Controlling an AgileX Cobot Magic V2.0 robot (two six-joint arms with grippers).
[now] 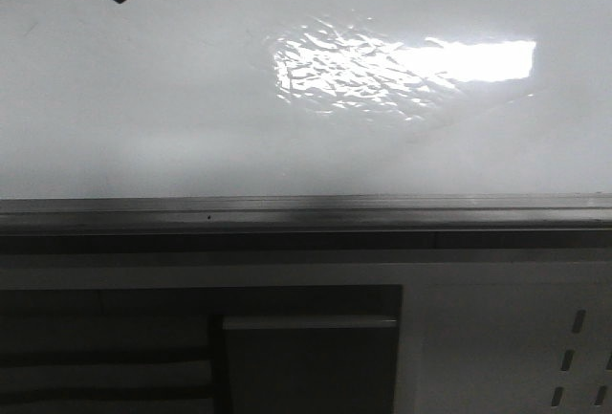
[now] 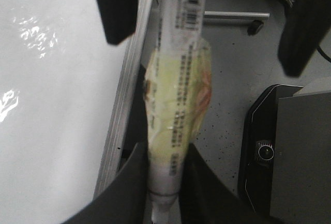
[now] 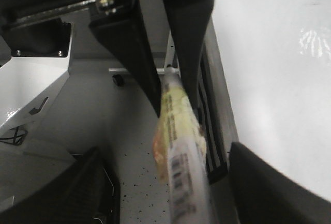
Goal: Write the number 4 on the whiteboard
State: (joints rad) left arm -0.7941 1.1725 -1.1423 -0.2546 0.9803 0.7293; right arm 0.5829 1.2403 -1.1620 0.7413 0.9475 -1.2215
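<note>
The left gripper (image 2: 164, 175) clamps a white barcoded marker (image 2: 178, 105) wrapped in yellow tape. The right gripper's (image 3: 217, 203) black jaws stand spread around it, beside the glossy white whiteboard (image 1: 191, 118).

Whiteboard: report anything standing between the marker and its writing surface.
Nothing visible blocks it. The marker, clamped in the left gripper, sits just off the whiteboard beside its grey rim. The white surface next to it looks bare. The right gripper flanks the marker, jaws open, one over the rim.

Left end effector (image 2: 164, 182): matte black, curved fingers. Right end effector (image 3: 230, 182): black, tapered.
</note>
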